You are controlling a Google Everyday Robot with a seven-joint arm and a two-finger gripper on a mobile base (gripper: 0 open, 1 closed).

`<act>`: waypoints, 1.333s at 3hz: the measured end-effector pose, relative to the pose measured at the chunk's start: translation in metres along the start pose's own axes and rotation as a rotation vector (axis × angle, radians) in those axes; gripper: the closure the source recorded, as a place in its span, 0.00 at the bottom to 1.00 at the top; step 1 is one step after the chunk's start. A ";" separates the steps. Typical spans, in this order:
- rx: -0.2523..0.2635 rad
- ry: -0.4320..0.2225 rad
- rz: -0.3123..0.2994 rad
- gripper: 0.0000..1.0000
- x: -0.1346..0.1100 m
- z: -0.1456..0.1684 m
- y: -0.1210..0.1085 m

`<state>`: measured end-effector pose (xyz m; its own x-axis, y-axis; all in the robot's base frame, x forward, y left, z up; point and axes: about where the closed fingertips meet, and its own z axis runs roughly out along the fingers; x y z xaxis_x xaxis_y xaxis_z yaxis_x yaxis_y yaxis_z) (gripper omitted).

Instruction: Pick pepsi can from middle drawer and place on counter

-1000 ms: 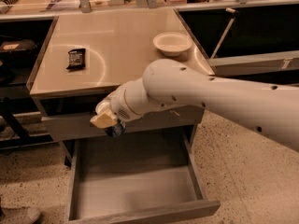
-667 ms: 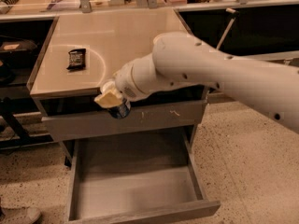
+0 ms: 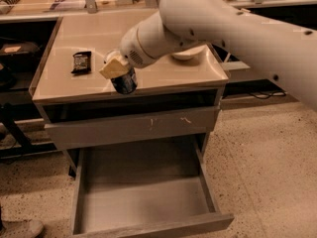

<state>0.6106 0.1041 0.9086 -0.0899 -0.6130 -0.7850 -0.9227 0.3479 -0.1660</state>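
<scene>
The gripper [image 3: 118, 73] is over the counter's [image 3: 69, 33] front edge, a little left of that edge's middle, and it pinches the can [image 3: 126, 82]: a pale yellowish pad [image 3: 113, 68] lies against the can's upper left side, while the other finger is hidden behind the can and the wrist. The can is dark blue, roughly upright with its top tucked under the gripper, and its base hangs above the front rim of the counter, clear of the surface. The arm [image 3: 233, 29] is thick and white, and reaches in from the right edge of the view across the counter's back right part. The bowl [image 3: 184, 54] stands near the right edge of the counter, mostly covered by the arm. The packet [image 3: 81, 62] is flat and black; it lies toward the left edge of the counter, apart from the can and on its left. Below the counter a dark gap runs under the front rim, and under that is the drawer front [image 3: 99, 130], closed, with pale scratches near its middle. Lower still, the drawer [image 3: 143, 197] is pulled far out toward the camera, and its flat grey bottom and low side walls are in plain view. The floor [image 3: 267, 162] around the cabinet is speckled.
</scene>
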 end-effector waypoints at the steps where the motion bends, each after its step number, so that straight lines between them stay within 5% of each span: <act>1: -0.012 -0.014 -0.017 1.00 -0.025 0.011 -0.036; 4: -0.051 -0.044 0.024 1.00 -0.041 0.044 -0.119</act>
<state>0.7411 0.1190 0.9343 -0.0968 -0.5726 -0.8141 -0.9386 0.3246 -0.1167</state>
